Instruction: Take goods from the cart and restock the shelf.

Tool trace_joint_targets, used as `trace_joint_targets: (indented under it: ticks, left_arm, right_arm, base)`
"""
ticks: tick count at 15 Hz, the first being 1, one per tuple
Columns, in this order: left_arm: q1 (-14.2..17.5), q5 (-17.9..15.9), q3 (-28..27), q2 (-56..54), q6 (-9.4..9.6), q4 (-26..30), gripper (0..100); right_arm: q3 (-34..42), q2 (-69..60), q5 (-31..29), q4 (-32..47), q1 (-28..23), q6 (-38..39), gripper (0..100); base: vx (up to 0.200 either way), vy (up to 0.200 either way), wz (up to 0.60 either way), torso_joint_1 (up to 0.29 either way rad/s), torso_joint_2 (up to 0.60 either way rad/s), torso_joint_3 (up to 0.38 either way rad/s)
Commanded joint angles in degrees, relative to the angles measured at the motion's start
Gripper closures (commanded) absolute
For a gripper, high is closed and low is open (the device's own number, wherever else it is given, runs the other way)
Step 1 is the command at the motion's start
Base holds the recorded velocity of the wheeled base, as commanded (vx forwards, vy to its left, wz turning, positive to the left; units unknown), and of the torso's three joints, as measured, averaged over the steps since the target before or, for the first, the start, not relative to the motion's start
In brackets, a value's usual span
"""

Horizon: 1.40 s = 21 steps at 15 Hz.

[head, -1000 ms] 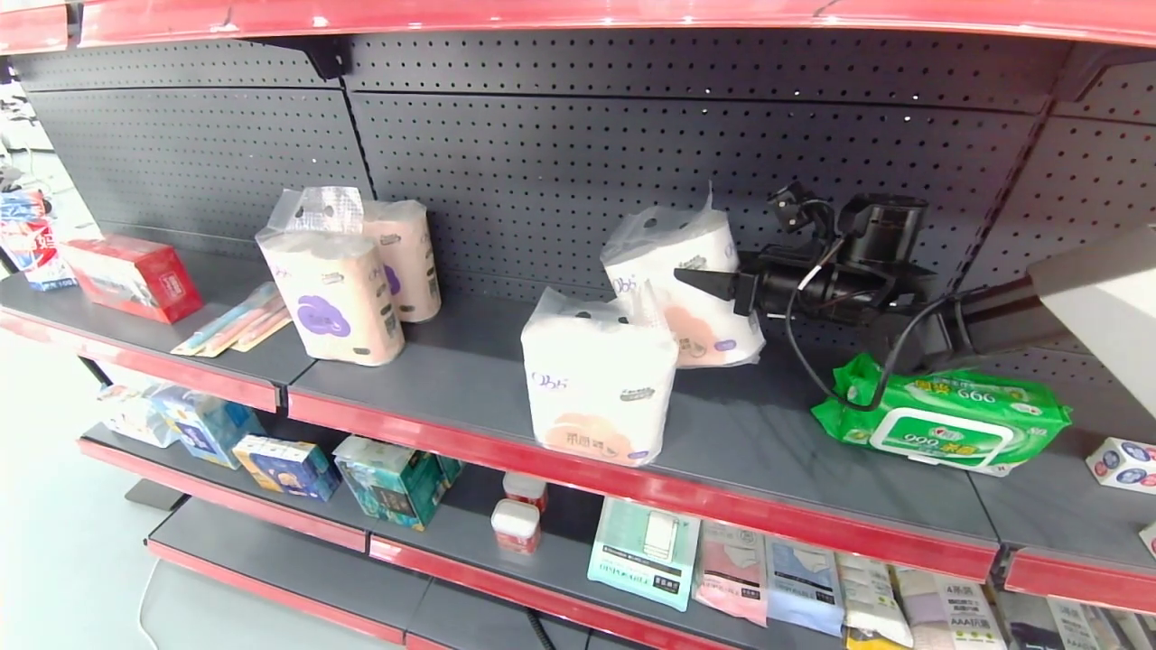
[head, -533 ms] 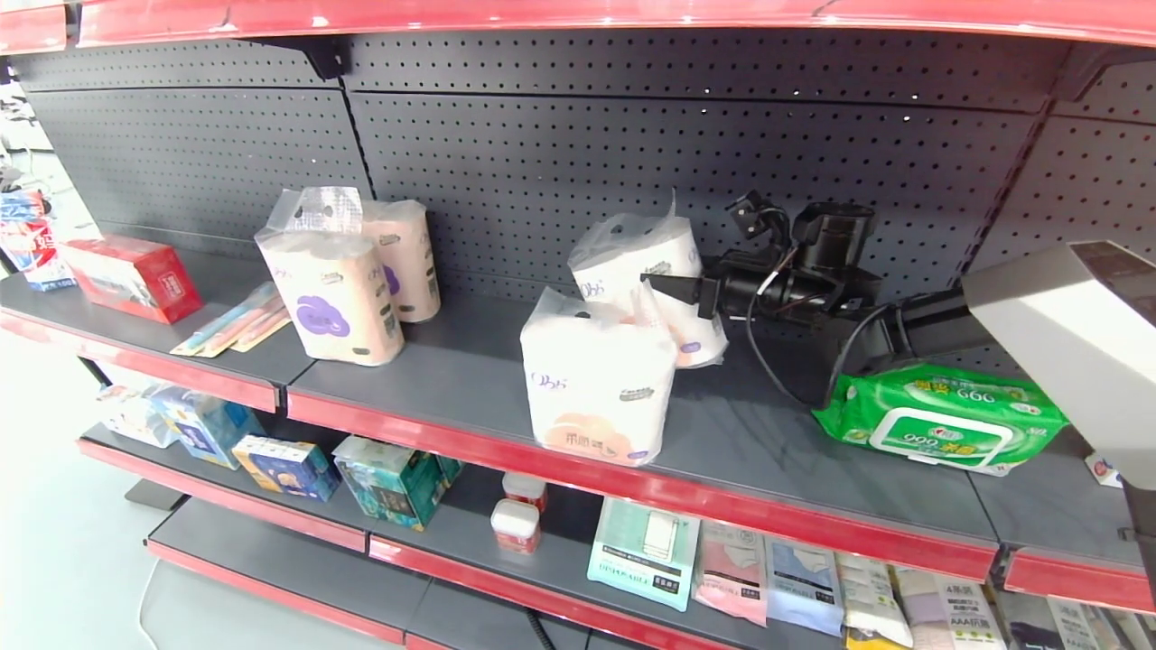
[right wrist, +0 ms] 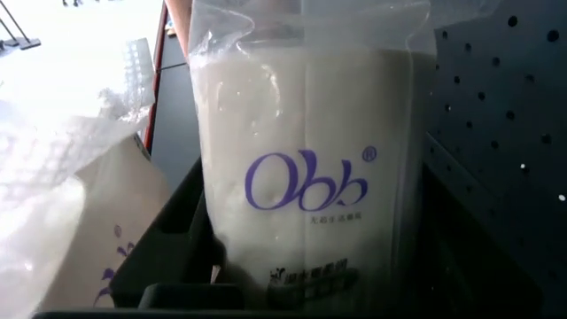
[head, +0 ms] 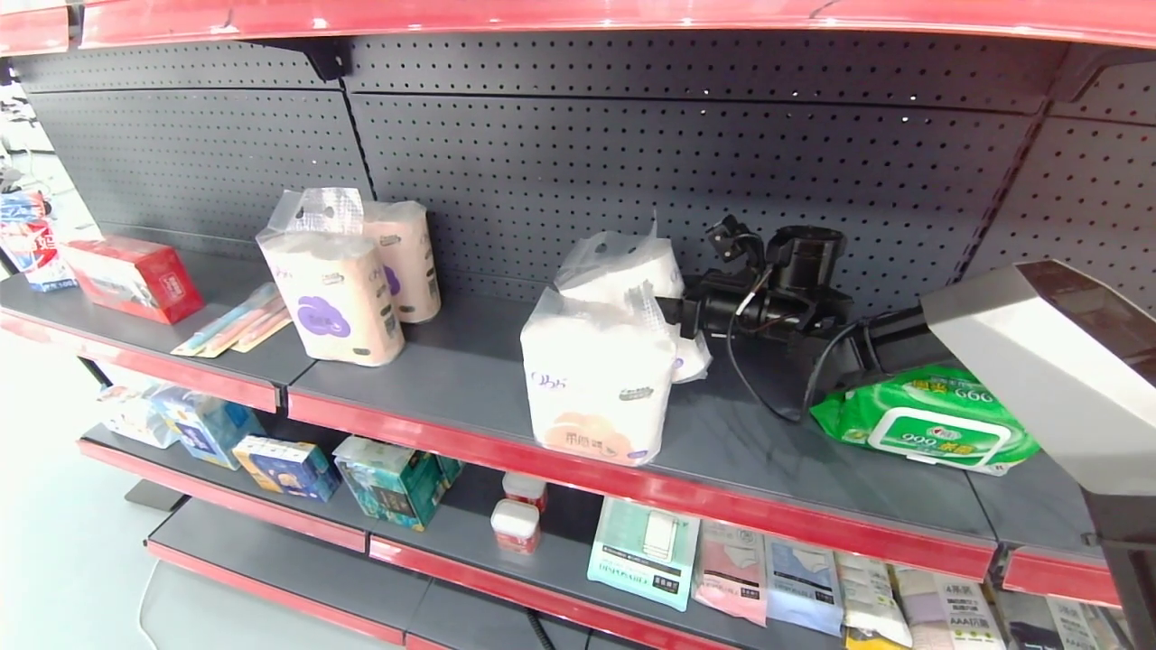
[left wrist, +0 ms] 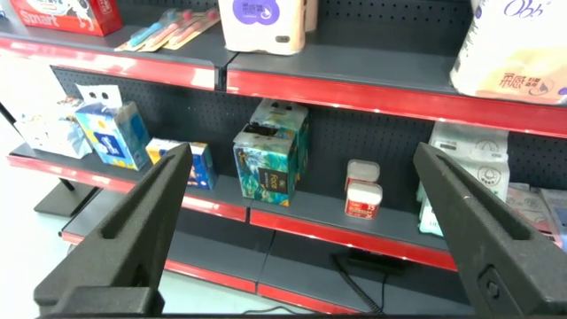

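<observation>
The right arm stretches in from the right, roughly level, passing just above the green wet-wipes pack (head: 930, 415) and running along the pegboard back wall (head: 560, 162). The right gripper (head: 686, 311) is clenched on a white toilet-roll pack (head: 623, 271), one finger on each side of it. That pack sits near the back of the shelf (head: 759, 433), tilted, directly behind a second toilet-roll pack (head: 596, 379) that stands upright at the shelf's red front edge and hides its lower part. The left gripper (left wrist: 301, 152) is held lower, facing the lower shelves, its fingers (left wrist: 151, 213) spread wide around nothing.
</observation>
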Motion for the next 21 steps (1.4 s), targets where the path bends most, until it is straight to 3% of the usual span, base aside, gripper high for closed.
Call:
trace_joint_targets:
  ticks: [1,7,12,21]
  left_arm:
    - [0.0,0.0,0.0,0.0,0.0,0.0,0]
    - [0.0,0.0,0.0,0.0,0.0,0.0,0]
    - [0.0,0.0,0.0,0.0,0.0,0.0,0]
    - [0.0,0.0,0.0,0.0,0.0,0.0,0]
  right_arm:
    - [0.4,0.7,-0.1,0.6,-0.1,-0.7,100]
    - [3.3,-2.3,1.1,1.2,-3.8,-3.4,100]
    - [10.1,-6.6,4.7,2.8,-7.0,-8.3,100]
    - [16.6,-6.4,7.7,2.9,-7.6,-16.5,100]
  base:
    - [0.0,0.0,0.0,0.0,0.0,0.0]
    - [0.0,0.0,0.0,0.0,0.0,0.0]
    - [0.0,0.0,0.0,0.0,0.0,0.0]
    - [0.0,0.0,0.0,0.0,0.0,0.0]
